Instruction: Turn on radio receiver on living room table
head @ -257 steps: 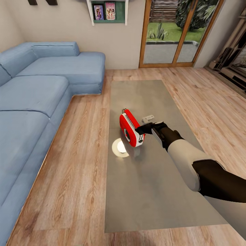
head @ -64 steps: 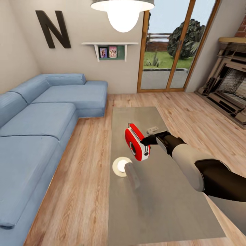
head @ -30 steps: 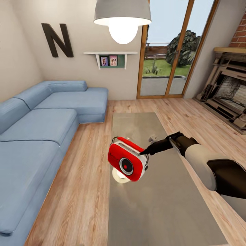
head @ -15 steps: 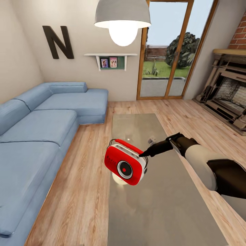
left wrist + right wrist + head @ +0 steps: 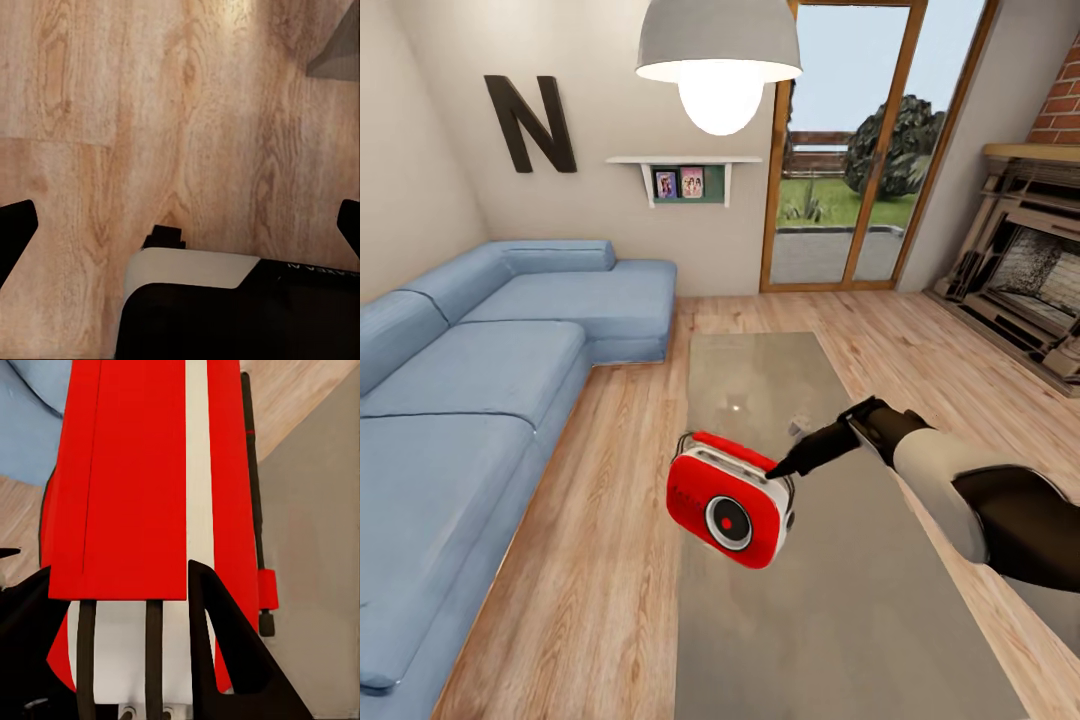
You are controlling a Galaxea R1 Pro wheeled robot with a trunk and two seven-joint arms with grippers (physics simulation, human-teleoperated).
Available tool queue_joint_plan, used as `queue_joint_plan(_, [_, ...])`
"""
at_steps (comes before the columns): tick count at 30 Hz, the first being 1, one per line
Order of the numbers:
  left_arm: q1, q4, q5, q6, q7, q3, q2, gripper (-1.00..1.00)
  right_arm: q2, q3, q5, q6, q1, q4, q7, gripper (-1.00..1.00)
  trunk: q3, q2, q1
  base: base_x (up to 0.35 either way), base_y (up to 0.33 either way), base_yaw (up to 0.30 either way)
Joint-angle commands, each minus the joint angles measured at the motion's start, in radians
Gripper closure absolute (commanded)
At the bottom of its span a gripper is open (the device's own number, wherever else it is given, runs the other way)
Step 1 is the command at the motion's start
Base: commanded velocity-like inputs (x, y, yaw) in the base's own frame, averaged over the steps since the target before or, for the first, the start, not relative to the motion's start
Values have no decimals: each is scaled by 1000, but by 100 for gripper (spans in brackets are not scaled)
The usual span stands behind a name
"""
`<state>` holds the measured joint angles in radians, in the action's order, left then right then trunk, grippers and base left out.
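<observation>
Room: wood floor, blue sofa and letter N off the radio's far side.
Coffee table: grey glossy coffee table below the right gripper.
Radio: red radio lifted off the coffee table, pinched by the right gripper at one end; dial faces the camera, long axis tilted, crosswise.
Left gripper: left gripper spread over the floor.

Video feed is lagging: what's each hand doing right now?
Left hand: open, empty, above the wood floor.
Right hand: shut on the red radio, lifted off the coffee table.

blue sofa, plank floor, lit pendant lamp, glass doors
</observation>
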<state>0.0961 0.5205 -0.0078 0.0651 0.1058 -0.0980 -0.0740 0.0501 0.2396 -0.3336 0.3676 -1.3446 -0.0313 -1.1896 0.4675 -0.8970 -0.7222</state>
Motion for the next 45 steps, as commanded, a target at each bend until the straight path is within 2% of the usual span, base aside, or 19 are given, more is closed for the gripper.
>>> queue_joint_plan(1, [-6, -6, 0, 6, 0, 0, -6, -100, 0, -5, 2, -1, 1, 6, 1, 100, 0, 0, 0, 0, 0, 0])
queue_joint_plan(6, [-34, -34, 2, 34, 2, -1, -2, -100, 1, 94, -1, -1, 4, 38, 2, 100, 0, 0, 0, 0, 0, 0])
queue_joint_plan(11, [-56, -10, -4, 55, 2, 0, 0, -100, 1, 176, -2, 0, 4, 71, 15, 100, 0, 0, 0, 0, 0, 0])
queue_joint_plan(12, [-56, -5, -5, 54, 2, 0, 0, 100, 1, 191, -2, -1, 4, 71, 21, 100, 0, 0, 0, 0, 0, 0])
queue_joint_plan(19, [-56, 35, -5, 19, 3, -8, 11, 100, 1, 285, -2, -1, 4, 71, 50, 100, 0, 0, 0, 0, 0, 0])
queue_joint_plan(20, [-56, 455, -4, -202, 3, -1, 4, 100, 1, -97, -2, -3, 4, 71, 50, 100, 0, 0, 0, 0, 0, 0])
queue_joint_plan(21, [-56, 608, -11, -329, 2, 56, 1, 100, 1, -97, -1, -4, 4, 71, 50, 100, 0, 0, 0, 0, 0, 0])
queue_joint_plan(22, [-56, 808, -13, -553, 1, 213, 0, 100, 1, -97, -1, -4, 4, 71, 50, 100, 0, 0, 0, 0, 0, 0])
queue_joint_plan(24, [-56, 899, -13, -661, 1, 320, -9, 100, 1, -97, -1, -5, 4, 71, 48, 100, 0, 0, 0, 0, 0, 0])
queue_joint_plan(25, [-53, 959, -15, -722, -1, 399, -45, 100, 1, -97, -1, -5, 4, 72, 43, 100, 0, 0, 0, 0, 0, 0])
queue_joint_plan(26, [-51, 974, -16, -739, -2, 422, -74, 100, 1, -97, 0, -4, 4, 72, 40, 100, 0, 0, 0, 0, 0, 0])
queue_joint_plan(27, [-48, 986, -21, -761, -3, 443, -101, 100, 1, -97, 0, -4, 4, 72, 37, 100, 0, 0, 0, 0, 0, 0])
queue_joint_plan(29, [-42, 993, -48, -790, -6, 464, -101, 100, 1, -97, 1, -4, 4, 72, 34, 100, 0, 0, 0, 0, 0, 0])
queue_joint_plan(31, [-17, 998, -89, -811, -53, 522, -101, 100, 1, -98, 3, -6, 4, 73, 30, 100, 0, 0, 0, 0, 0, 0])
queue_joint_plan(33, [-9, 1004, -98, -816, -88, 539, -101, 100, 1, -98, 4, -7, 4, 73, 29, 100, 0, 0, 0, 0, 0, 0])
queue_joint_plan(38, [27, 1028, -104, -853, -105, 548, -101, 100, 1, -98, 5, -7, 4, 73, 28, 100, 0, 0, 0, 0, 0, 0])
queue_joint_plan(45, [65, 1029, -105, -866, -107, 549, -101, 100, 1, -99, 4, -7, 4, 73, 28, 100, 0, 0, 0, 0, 0, 0])
